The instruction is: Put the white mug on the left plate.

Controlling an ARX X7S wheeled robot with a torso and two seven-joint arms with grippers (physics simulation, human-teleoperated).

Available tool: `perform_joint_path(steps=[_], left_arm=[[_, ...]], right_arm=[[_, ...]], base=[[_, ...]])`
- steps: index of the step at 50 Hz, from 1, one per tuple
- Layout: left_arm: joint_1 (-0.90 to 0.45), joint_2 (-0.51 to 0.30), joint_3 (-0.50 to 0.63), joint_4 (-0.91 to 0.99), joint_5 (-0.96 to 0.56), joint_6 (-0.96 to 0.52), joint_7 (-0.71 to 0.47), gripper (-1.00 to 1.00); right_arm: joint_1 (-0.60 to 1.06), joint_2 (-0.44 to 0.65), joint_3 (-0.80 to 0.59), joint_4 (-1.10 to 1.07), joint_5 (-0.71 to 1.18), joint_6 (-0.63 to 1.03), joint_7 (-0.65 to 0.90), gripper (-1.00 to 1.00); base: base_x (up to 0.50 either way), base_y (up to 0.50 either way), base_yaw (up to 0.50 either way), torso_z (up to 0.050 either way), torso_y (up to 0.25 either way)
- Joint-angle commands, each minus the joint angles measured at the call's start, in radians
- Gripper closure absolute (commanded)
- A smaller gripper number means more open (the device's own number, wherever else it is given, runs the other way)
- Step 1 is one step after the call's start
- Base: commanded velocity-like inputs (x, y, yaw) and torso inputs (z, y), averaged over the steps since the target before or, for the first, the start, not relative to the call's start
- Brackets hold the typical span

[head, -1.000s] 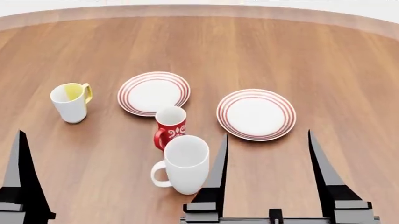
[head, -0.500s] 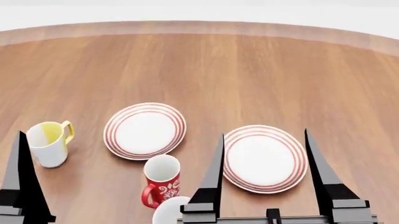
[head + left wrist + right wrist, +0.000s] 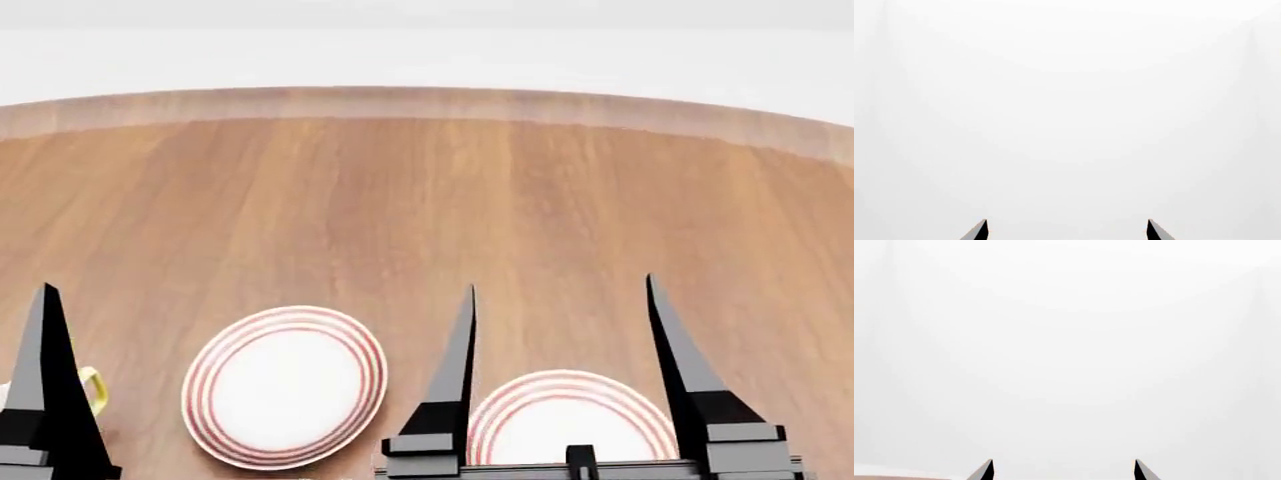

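The right gripper (image 3: pixel 558 300) has its jaws spread wide and empty, and the left gripper (image 3: pixel 1067 229) looks spread too in its wrist view, both raised above the table (image 3: pixel 427 200). The left plate (image 3: pixel 286 387) lies at about 9 o'clock from the right gripper; the white mug is out of view, probably below the head view's edge. The approach step is not begun: next the view must drop to find the mug.
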Motion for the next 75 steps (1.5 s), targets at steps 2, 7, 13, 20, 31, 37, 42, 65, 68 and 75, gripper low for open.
perform_joint_path(steps=[2, 7, 13, 20, 31, 37, 42, 65, 68, 75], left_arm=[[0.001, -0.013, 0.007, 0.004, -0.009, 0.001, -0.014, -1.00], [-0.003, -0.018, 0.007, 0.005, -0.015, -0.004, -0.020, -1.00], [0.000, -0.023, 0.012, -0.001, -0.017, 0.005, -0.025, -1.00], [0.002, -0.027, 0.015, -0.005, -0.018, 0.014, -0.029, -1.00], [0.002, -0.037, 0.021, -0.005, -0.024, 0.017, -0.040, -1.00], [0.002, -0.042, 0.024, -0.003, -0.027, 0.017, -0.045, -1.00], [0.000, -0.047, 0.025, 0.000, -0.032, 0.013, -0.051, -1.00], [-0.002, -0.064, 0.041, -0.008, -0.039, 0.025, -0.067, -1.00], [0.002, -0.068, 0.043, -0.008, -0.040, 0.029, -0.069, -1.00], [0.001, -0.073, 0.045, -0.007, -0.044, 0.031, -0.074, -1.00]], right_arm=[[0.003, 0.008, -0.005, -0.001, 0.009, 0.006, 0.009, -1.00], [0.001, 0.011, -0.004, 0.004, 0.014, -0.002, 0.014, -1.00], [-0.001, 0.008, 0.001, 0.005, -0.005, 0.030, 0.042, -1.00], [0.012, 0.020, -0.027, 0.009, -0.016, 0.051, 0.035, -1.00], [0.014, 0.030, -0.032, 0.014, 0.010, 0.038, 0.036, -1.00], [0.015, 0.036, -0.035, 0.011, 0.014, 0.040, 0.042, -1.00], [0.019, 0.039, -0.039, 0.011, 0.018, 0.041, 0.048, -1.00], [0.023, 0.071, -0.072, 0.001, -0.023, 0.045, 0.085, -1.00], [-0.015, 0.064, -0.031, 0.009, 0.038, -0.078, 0.089, -1.00], [-0.013, 0.070, -0.033, 0.008, 0.044, -0.078, 0.096, -1.00]], base=[[0.50, 0.00, 0.00, 0.000, 0.000], [0.50, 0.00, 0.00, 0.000, 0.002], [0.03, 0.00, 0.00, 0.000, 0.000], [0.00, 0.39, 0.00, 0.000, 0.000], [0.00, 0.50, 0.00, 0.000, 0.000], [0.00, 0.50, 0.00, 0.000, 0.000], [0.00, 0.50, 0.00, 0.000, 0.000], [0.00, 0.36, 0.00, 0.000, 0.000], [0.00, 0.00, -0.33, 0.000, 0.000], [0.00, 0.00, -0.50, 0.000, 0.000]])
